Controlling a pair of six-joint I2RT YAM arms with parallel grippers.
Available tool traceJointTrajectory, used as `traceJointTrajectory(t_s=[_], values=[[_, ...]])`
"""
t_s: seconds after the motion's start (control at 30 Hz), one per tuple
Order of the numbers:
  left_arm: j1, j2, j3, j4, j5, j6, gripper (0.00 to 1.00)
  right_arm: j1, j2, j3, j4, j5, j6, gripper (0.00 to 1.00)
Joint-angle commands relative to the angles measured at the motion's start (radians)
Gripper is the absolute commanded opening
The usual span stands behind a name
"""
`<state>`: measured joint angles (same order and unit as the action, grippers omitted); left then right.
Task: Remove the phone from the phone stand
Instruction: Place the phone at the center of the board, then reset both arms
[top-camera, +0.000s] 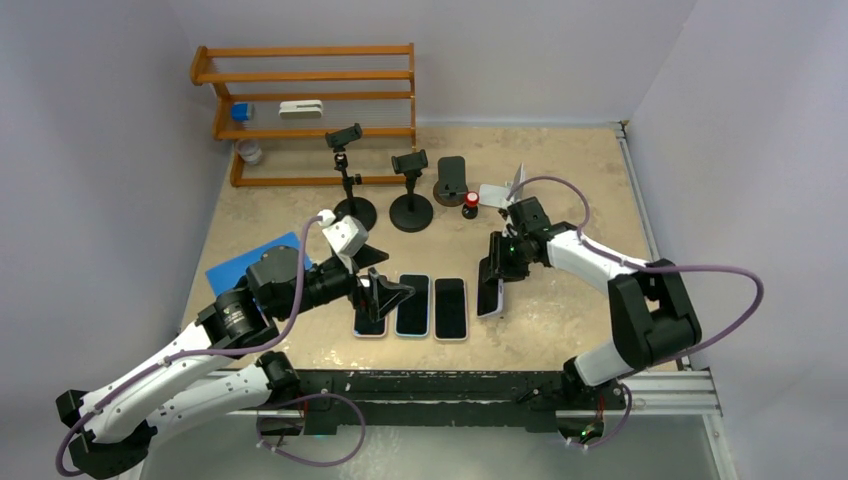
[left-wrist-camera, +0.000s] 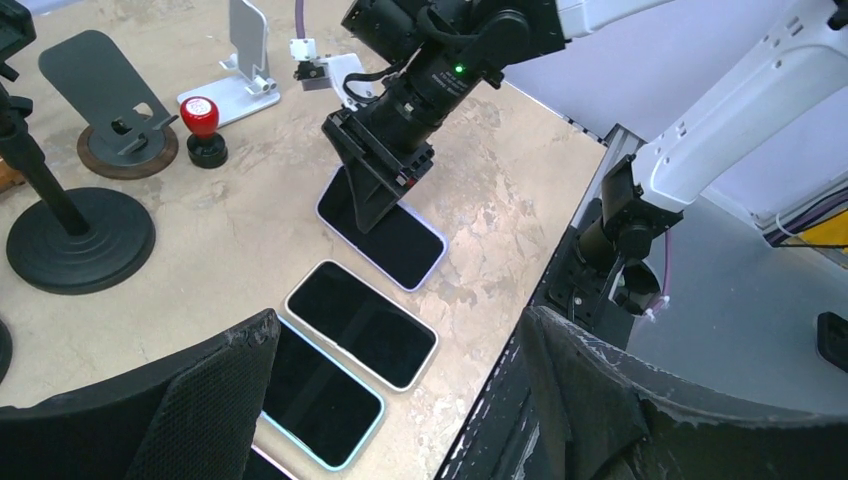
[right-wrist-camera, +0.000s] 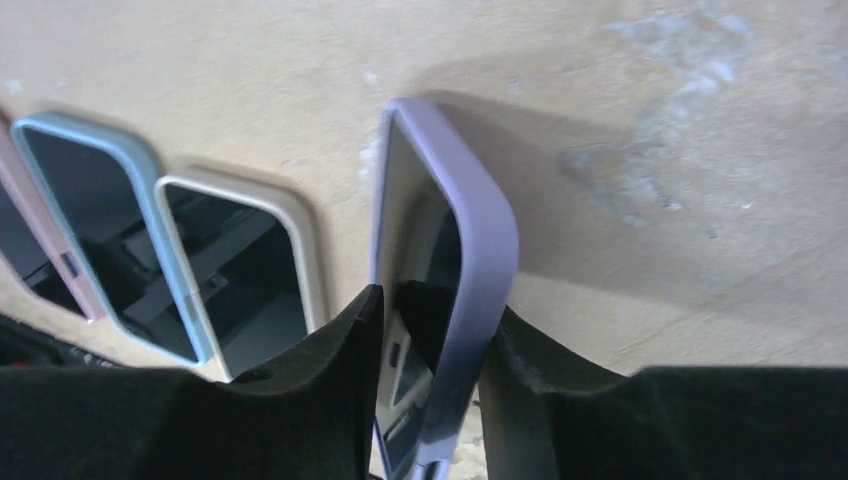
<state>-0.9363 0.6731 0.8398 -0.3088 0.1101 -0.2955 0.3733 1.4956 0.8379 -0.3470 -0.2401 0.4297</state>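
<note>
A purple-cased phone (right-wrist-camera: 455, 240) stands tilted on its long edge on the table, at the right end of a row of phones (top-camera: 490, 298). My right gripper (right-wrist-camera: 430, 330) is open around its far end. The right finger touches the case back, while a narrow gap separates the left finger from the screen. The white phone stand (top-camera: 497, 194) behind it is bare. My left gripper (top-camera: 385, 280) hovers open over the left end of the row, holding nothing. In the left wrist view the right gripper (left-wrist-camera: 385, 175) sits over the purple phone (left-wrist-camera: 395, 240).
Three other phones lie flat in the row: pink (top-camera: 370, 320), blue (top-camera: 413, 305), white (top-camera: 451, 308). Two black tripod stands (top-camera: 410, 205), a dark desk stand (top-camera: 451, 180) and a red-capped object (top-camera: 470, 205) stand behind. A wooden rack (top-camera: 305, 100) is at the back, a blue pad (top-camera: 240, 268) on the left.
</note>
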Motion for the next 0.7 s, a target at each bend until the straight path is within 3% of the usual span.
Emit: traceJointTrajectory(t_s=[0.0, 0.2, 0.27, 0.4, 0.53, 0.67], values=[[0.005, -0.004, 0.039, 0.032, 0.025, -0.008, 0.88, -0.010, 0.048, 0.040, -0.009, 0.069, -0.006, 0.46], [0.005, -0.008, 0.039, 0.034, 0.012, -0.025, 0.88, -0.017, 0.056, 0.048, -0.039, 0.206, 0.029, 0.88], [0.005, -0.008, 0.037, 0.037, -0.032, -0.060, 0.89, -0.038, -0.001, 0.045, -0.052, 0.284, 0.062, 0.98], [0.005, 0.013, 0.044, 0.022, -0.163, -0.174, 0.91, -0.069, -0.153, 0.041, -0.060, 0.446, 0.146, 0.99], [0.005, 0.062, 0.081, -0.040, -0.269, -0.285, 0.91, -0.069, -0.318, 0.031, 0.005, 0.496, 0.202, 0.99], [0.006, 0.109, 0.116, -0.086, -0.268, -0.283, 0.90, -0.069, -0.413, 0.032, 0.054, 0.494, 0.197, 0.99]])
